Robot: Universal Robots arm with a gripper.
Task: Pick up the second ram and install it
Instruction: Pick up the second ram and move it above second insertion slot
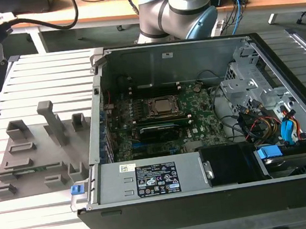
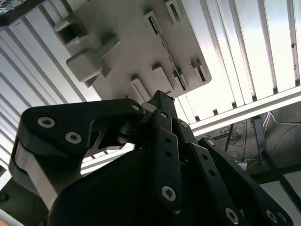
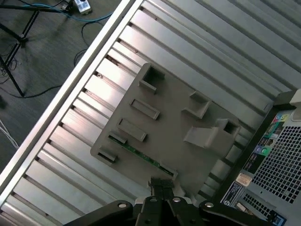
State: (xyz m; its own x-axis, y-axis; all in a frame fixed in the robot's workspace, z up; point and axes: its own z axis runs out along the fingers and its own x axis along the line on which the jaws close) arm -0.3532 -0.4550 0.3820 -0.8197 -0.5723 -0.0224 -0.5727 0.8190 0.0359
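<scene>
The second ram [image 3: 141,157] is lying in its slot along one edge of the grey fixture plate [image 3: 181,120]. In the first wrist view its thin green edge is showing just beyond the tips of the fingers [image 3: 160,188]. The fingers are hanging over that edge of the plate, pointing down towards the ram's near end. From the exterior view I'd say they are sitting clear above it rather than touching.

The fingers [image 2: 162,122] are looking drawn together at the tips, with nothing gripped between them. The plate's upright post [image 1: 51,120] is standing further off from the fingers than the ram is. The slatted metal surface [image 3: 225,47] is carrying the plate.

The open computer case [image 1: 208,207] is sitting well away from the fingers, on the far side of the plate from them. Inside it, the CPU socket [image 1: 163,106] is lying uncovered. A dark strip is sitting just beside the socket, but I can't tell whether that is a module already seated.

As I'm judging it, the job is only just getting under way. The ram is not yet picked up, the lift and the carry across to the case are both waiting, and the seating in its slot is not yet done.
</scene>
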